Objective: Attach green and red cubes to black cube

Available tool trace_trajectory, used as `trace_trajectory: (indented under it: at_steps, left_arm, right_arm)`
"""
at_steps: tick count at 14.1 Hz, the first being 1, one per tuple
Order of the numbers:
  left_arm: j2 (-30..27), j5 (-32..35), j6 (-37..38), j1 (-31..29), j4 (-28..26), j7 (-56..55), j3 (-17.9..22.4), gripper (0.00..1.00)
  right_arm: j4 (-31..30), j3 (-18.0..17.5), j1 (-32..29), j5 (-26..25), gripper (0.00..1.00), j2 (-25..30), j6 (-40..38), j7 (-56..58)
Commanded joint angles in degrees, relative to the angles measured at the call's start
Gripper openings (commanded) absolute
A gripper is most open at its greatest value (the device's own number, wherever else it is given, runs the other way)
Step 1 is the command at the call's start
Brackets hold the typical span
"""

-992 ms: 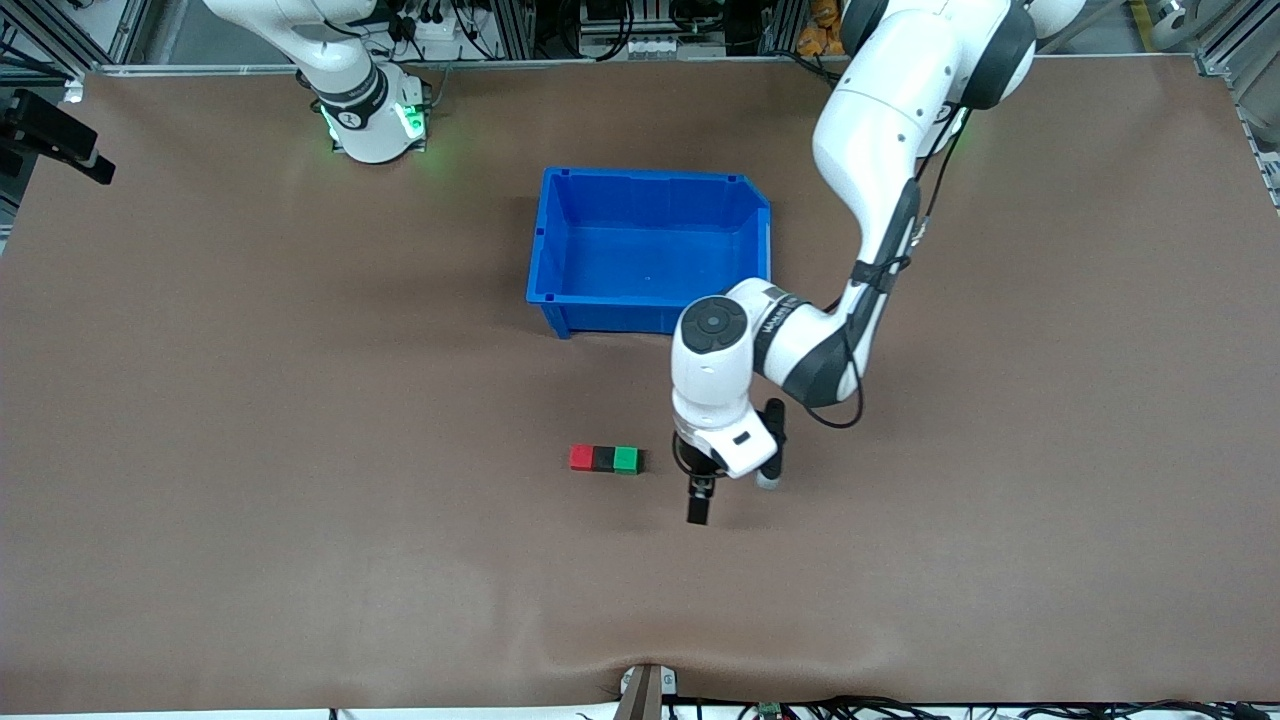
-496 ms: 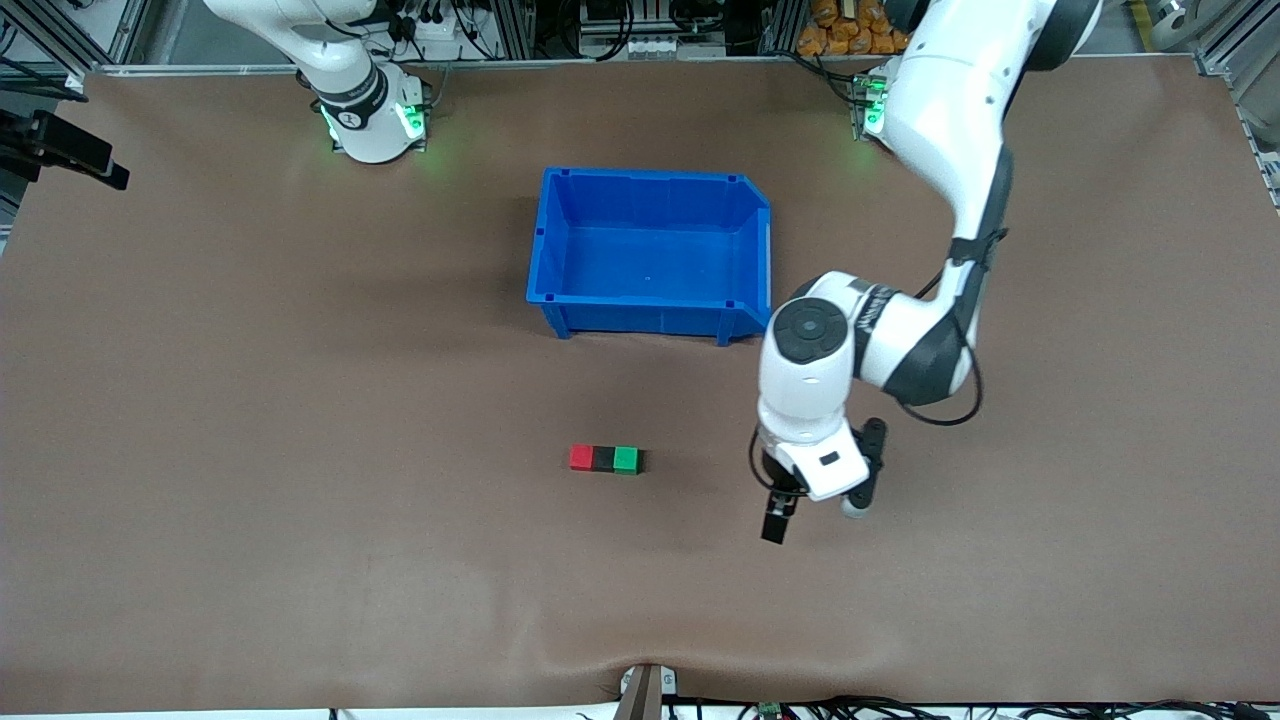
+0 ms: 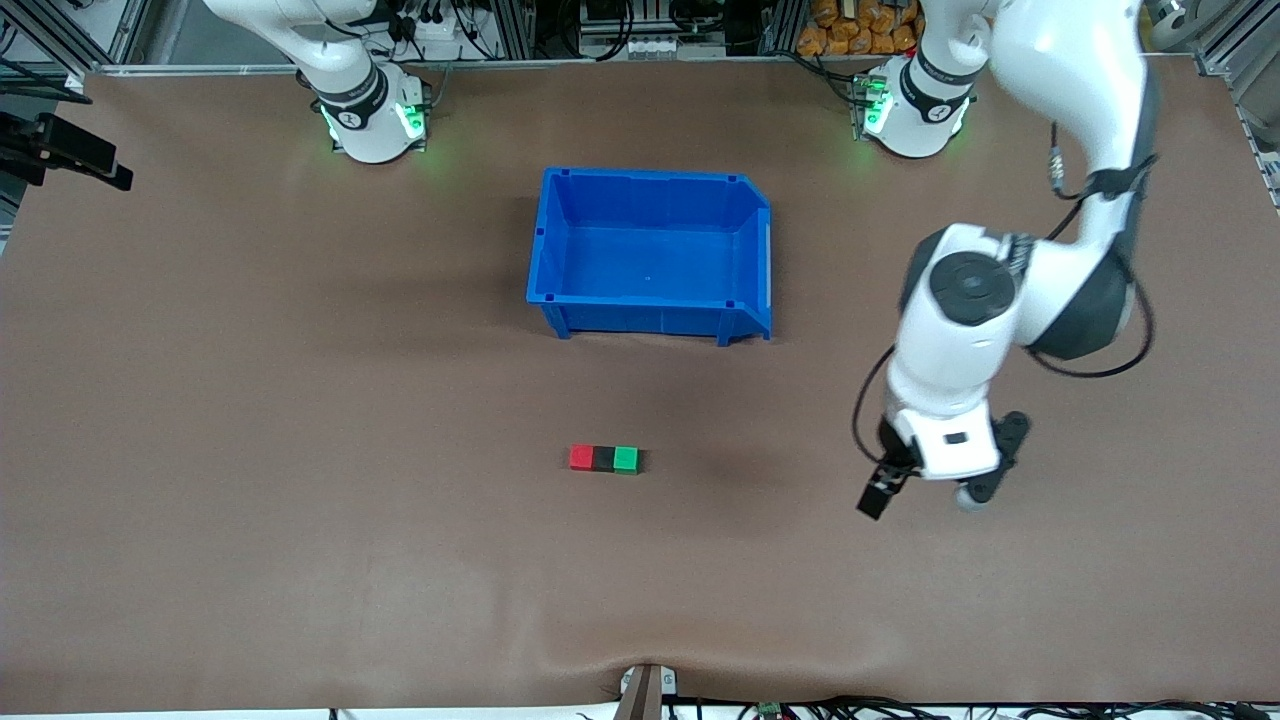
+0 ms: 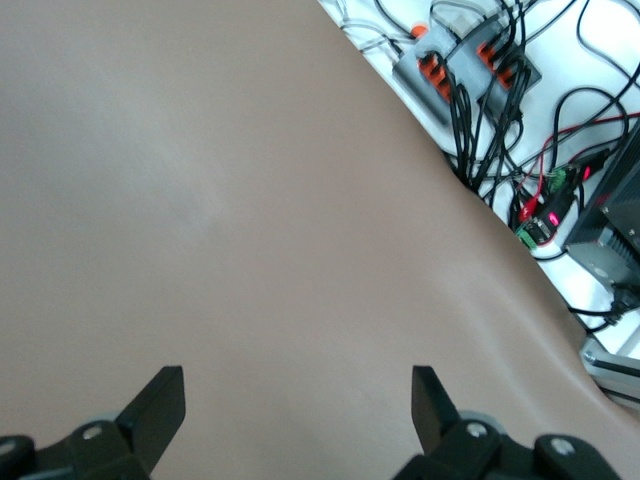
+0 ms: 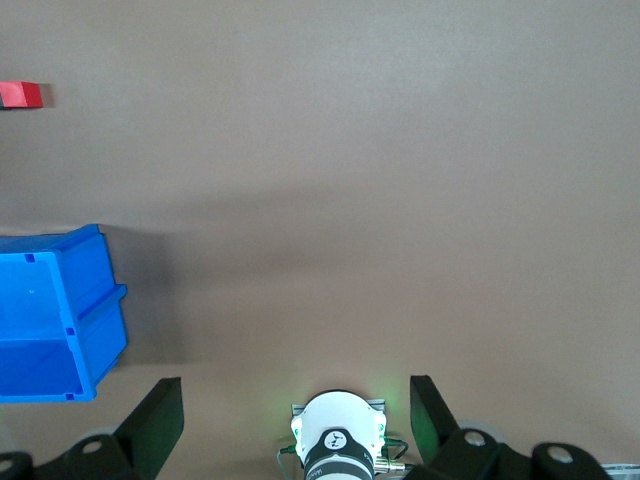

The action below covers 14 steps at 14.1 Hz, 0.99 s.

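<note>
The red cube [image 3: 581, 458], black cube [image 3: 603, 459] and green cube [image 3: 626, 459] lie touching in one row on the brown table, black in the middle, nearer the front camera than the blue bin. Only the red cube [image 5: 20, 95] shows in the right wrist view. My left gripper [image 3: 920, 497] hangs open and empty over bare table toward the left arm's end, well apart from the row. Its wrist view shows the open left gripper [image 4: 297, 405] over bare mat. My right gripper [image 5: 295, 420] waits open and empty, high above its own base [image 5: 338, 440].
An empty blue bin [image 3: 650, 176] stands mid-table, farther from the front camera than the cubes; the bin [image 5: 60, 310] also shows in the right wrist view. Cables and a power strip [image 4: 470, 70] lie past the table's edge. Both arm bases stand along the table's back edge.
My left arm has swung away from beside the green cube toward its own end of the table, gripper still open. The three cubes have not moved.
</note>
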State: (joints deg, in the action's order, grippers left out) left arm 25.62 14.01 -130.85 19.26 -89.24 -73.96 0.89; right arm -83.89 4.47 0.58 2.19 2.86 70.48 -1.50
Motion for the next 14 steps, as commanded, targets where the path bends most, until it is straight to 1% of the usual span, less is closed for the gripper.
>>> trace_trajectory:
  at_steps: [1, 3, 4, 6, 7, 8, 10, 11, 12, 14]
  left_arm:
    - [-6.8, 0.58, -0.46, -8.51, -6.46, 7.83, -5.71, 1.0]
    - [-8.91, 0.41, -0.37, -15.27, -7.26, 15.81, -10.02, 1.0]
    - [-10.32, 0.32, -0.02, -17.92, -7.87, 18.99, -11.43, 1.0]
    - [-14.09, -1.87, 0.25, -22.32, -11.2, 24.88, -13.54, 1.0]
    - [-16.46, -3.19, 0.25, -23.47, -13.48, 28.91, -14.16, 1.0]
    - [-18.83, -4.42, 0.25, -24.0, -15.76, 33.04, -14.17, 1.0]
    - [-24.02, -7.93, 0.25, -24.1, -19.55, 37.73, -14.17, 1.0]
    - [-25.78, -8.82, 1.2, -24.1, -20.26, 38.53, -14.08, 1.0]
    - [-26.76, -8.91, 4.08, -24.01, -20.09, 39.41, -14.16, 1.0]
    - [-28.25, -9.17, 7.44, -23.22, -20.09, 44.13, -14.17, 1.0]
  right_arm:
    - [-2.07, 0.19, 0.74, 0.18, 1.0, 1.8, 0.71, 0.62]
    - [-2.33, 0.45, 0.13, 0.18, 1.0, 1.98, 0.71, 2.97]
    - [-3.29, 0.71, 0.13, 0.18, 1.0, 2.33, 1.06, 4.12]
    - [-4.79, 0.71, 0.13, 0.18, 1.0, 3.29, 1.94, 4.22]
    - [-4.88, 0.71, 0.13, 0.18, 1.0, 3.3, 2.02, 4.22]
    - [-4.97, 0.8, 0.13, 0.18, 1.0, 3.38, 2.29, 4.22]
    - [-5.75, 0.98, 0.13, 0.18, 1.0, 4.08, 2.81, 4.22]
    - [-6.63, 1.15, 0.21, 0.27, 1.0, 4.7, 3.51, 4.22]
    - [-7.07, 1.07, 0.13, 0.18, 1.0, 4.88, 3.61, 4.22]
    - [-6.73, 0.98, 0.04, 0.18, 1.0, 4.79, 3.61, 4.31]
